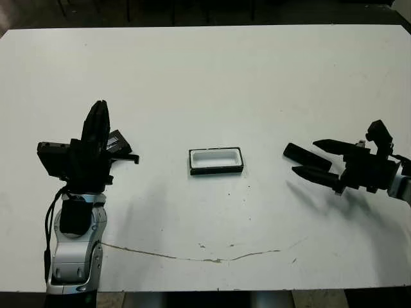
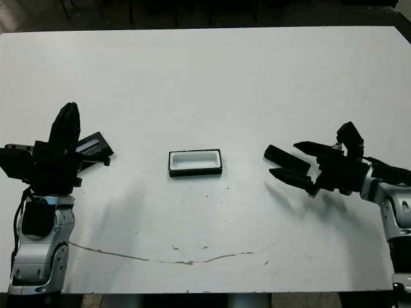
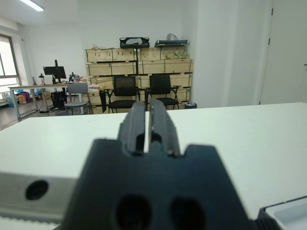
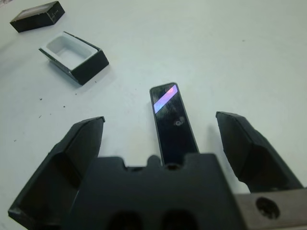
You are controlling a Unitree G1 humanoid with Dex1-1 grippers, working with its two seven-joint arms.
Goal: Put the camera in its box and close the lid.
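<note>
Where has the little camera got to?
The camera lies on the white table on the robot's right, between the open fingers of the right pincer, well right of the box.

Bright, even overhead light; soft shadows on the table point(image 1: 257, 77), near gripper bodies blurred.

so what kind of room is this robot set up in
Probably an office or lab workspace. Beyond the white table, the left wrist view shows black office chairs, a desk with a monitor, and stacked wooden crates along the wall.
</note>
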